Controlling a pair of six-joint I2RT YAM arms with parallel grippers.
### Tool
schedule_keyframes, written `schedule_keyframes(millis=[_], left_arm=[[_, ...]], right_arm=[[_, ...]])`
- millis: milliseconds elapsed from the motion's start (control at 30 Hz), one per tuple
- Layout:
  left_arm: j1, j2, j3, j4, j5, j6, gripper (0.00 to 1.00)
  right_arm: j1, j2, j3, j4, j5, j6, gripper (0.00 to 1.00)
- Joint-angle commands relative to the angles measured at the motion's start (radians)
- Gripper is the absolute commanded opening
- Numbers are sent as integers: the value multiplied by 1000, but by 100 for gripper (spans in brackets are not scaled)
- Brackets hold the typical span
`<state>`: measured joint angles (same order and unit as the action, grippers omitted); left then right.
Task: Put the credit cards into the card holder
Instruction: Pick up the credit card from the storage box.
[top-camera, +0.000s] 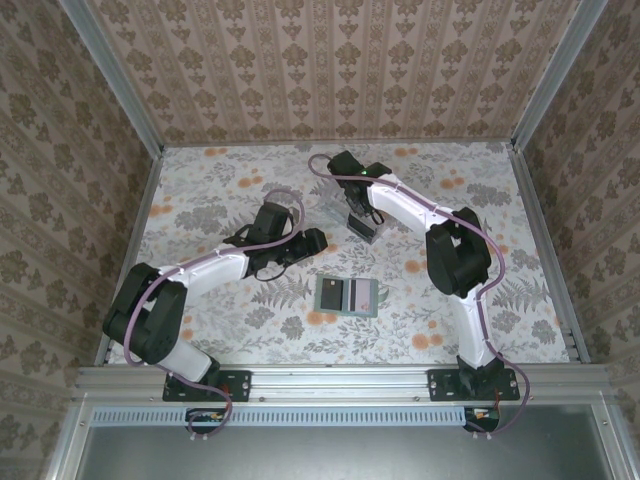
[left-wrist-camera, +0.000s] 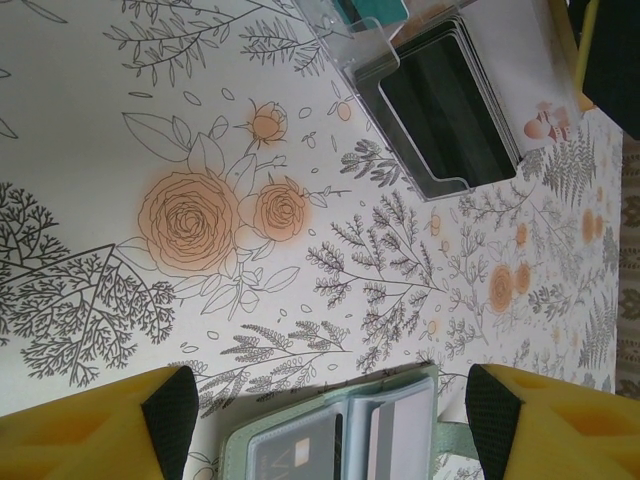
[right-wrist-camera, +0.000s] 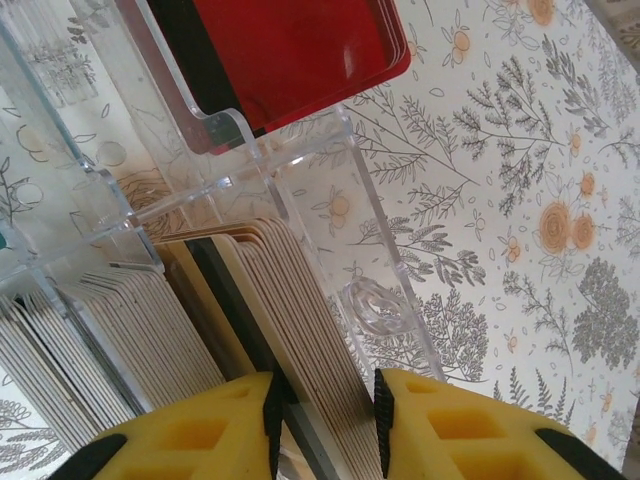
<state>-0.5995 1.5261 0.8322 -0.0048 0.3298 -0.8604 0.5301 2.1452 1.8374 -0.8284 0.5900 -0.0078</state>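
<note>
Card holder (left-wrist-camera: 335, 440) partly beyond the bottom edge; credit cards (right-wrist-camera: 300, 320) partly behind the right claw (right-wrist-camera: 325, 425).

Lab test cell: wallpapered walls (top-camera: 330, 60), aluminium frame (top-camera: 340, 378).

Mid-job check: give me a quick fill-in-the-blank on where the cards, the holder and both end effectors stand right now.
1. The card holder lies ___ on the table, slots showing.
2. The right end effector straddles credit cards standing in the clear tray, whose end piece is ___.
3. The left end effector, jaws wide, hangs over the card holder and holds ___.
Missing words: open; red; nothing.
</note>
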Motion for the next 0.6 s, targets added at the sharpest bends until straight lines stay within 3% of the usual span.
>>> schedule_keyframes(millis=[0,133,567], left_arm=[[6,12,28,12,11,-9,74],[4,18,34,12,11,-11,74],[-2,32,40,10,14,-9,74]], right_arm=[[-8,-60,-22,25,53,-17,28],[-15,-65,-29,28,45,-17,18],[-29,-79,-34,21,5,-9,6]])
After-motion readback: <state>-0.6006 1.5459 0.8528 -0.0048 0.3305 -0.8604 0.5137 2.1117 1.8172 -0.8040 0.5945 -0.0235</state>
